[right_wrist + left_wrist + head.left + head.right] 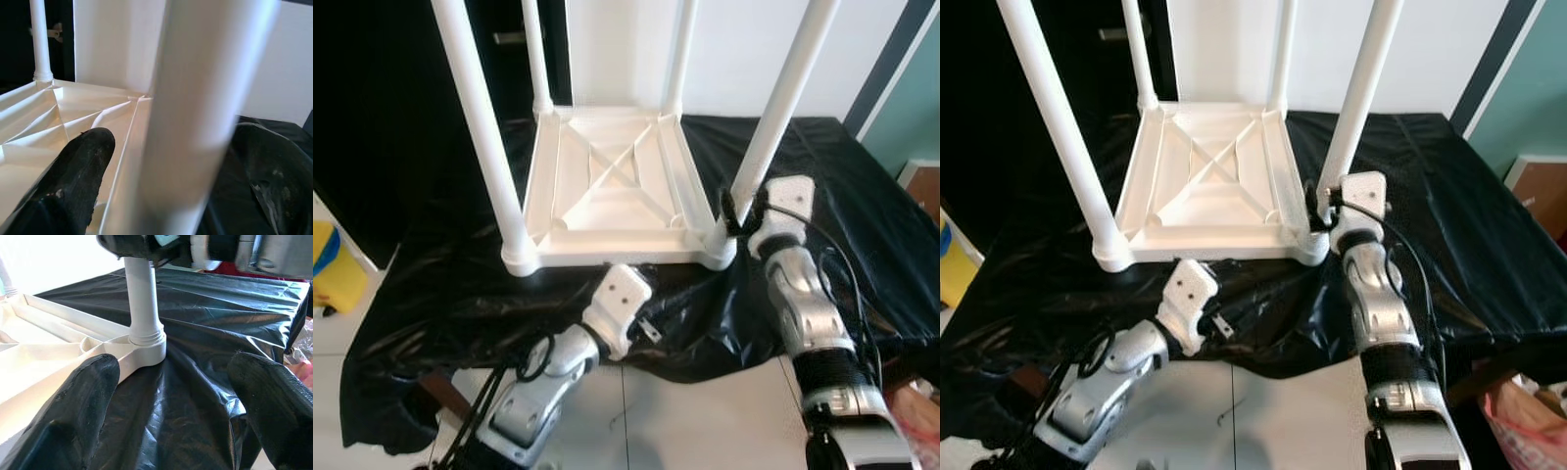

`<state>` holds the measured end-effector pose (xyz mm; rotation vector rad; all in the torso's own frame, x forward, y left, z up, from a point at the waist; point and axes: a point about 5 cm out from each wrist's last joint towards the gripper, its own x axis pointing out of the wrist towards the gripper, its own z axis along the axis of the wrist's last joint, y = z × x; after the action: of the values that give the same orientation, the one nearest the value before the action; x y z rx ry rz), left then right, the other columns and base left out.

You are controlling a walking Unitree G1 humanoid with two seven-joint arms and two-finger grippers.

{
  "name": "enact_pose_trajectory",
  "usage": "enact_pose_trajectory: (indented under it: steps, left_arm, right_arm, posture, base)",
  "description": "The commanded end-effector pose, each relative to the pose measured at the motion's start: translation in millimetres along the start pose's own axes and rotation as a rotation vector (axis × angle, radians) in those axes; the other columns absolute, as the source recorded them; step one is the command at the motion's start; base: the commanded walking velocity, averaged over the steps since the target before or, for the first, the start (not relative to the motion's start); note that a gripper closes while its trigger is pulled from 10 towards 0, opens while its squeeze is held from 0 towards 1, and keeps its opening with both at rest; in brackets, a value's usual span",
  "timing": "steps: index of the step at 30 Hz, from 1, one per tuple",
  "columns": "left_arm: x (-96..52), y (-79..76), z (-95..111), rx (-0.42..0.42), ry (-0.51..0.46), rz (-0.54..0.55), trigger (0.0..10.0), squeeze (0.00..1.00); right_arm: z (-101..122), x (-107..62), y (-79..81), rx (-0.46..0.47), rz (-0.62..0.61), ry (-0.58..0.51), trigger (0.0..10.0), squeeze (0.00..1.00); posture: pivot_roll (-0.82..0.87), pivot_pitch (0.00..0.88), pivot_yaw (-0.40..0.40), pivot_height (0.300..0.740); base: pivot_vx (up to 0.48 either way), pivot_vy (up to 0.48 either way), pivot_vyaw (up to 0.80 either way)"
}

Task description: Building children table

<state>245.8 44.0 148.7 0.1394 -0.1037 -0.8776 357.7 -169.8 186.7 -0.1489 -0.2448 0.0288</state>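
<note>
Seating the near-right leg (773,127) is judged underway: it is straddled by the right pincer (744,211), not visibly pinched; left pincer (166,396) spread; twisting tight needed next.

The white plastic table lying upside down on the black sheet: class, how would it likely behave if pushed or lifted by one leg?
The table looks like thin ribbed plastic, so probably light and fairly stiff. It rests flat on its top, so it likely slides rather than tips, perhaps dragging the glossy, wrinkled black sheet. The leg between the right gripper's fingers is smooth and round, possibly slippery.
</note>
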Motion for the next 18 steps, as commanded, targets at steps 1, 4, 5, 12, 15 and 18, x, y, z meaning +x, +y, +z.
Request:
enact_pose_trajectory:
  steps: [1, 4, 5, 12, 15, 18]
  left_arm:
    - [0.3, -12.1, -2, 0.005, 0.011, -0.24, 10.0, 0.0]
    - [0.7, -11.5, -3, 0.009, 0.016, -0.238, 10.0, 0.0]
    - [0.8, -10.5, -4, 0.012, 0.021, -0.234, 10.0, 0.0]
    - [0.2, -3.7, -8, 0.034, 0.046, -0.21, 10.0, 0.0]
    - [-0.7, -0.7, -9, 0.044, 0.054, -0.201, 10.0, 0.0]
    - [-2.6, 3.7, -11, 0.055, 0.07, -0.186, 10.0, 0.0]
  right_arm:
    - [-5, 7.1, 1.2, -0.015, -0.017, 0.041, 10.0, 0.0]
    - [-3, 14.4, 2.9, -0.02, -0.014, 0.051, 10.0, 0.0]
    - [-1, 20.7, 4.1, -0.014, -0.011, 0.059, 10.0, 0.0]
    - [11, 34.7, 1.0, -0.008, -0.026, 0.048, 6.5, 0.0]
    - [15, 38.5, -0.2, 0.004, -0.034, 0.04, 0.0, 0.0]
    - [15, 39.6, 0.0, 0.022, -0.032, 0.039, 0.0, 0.0]
  posture:
    - [0.01, 0.0, -0.053, 0.74]
    - [0.02, 0.0, -0.056, 0.74]
    - [0.02, 0.0, -0.057, 0.74]
    - [0.03, 0.0, -0.067, 0.74]
    - [0.03, 0.0, -0.068, 0.74]
    - [0.03, 0.0, -0.07, 0.74]
  base:
    - [0.0, 0.0, 0.0]
    - [0.0, 0.0, 0.0]
    - [0.0, 0.0, 0.0]
    - [0.0, 0.0, 0.0]
    - [0.0, 0.0, 0.0]
    - [0.0, 0.0, 0.0]
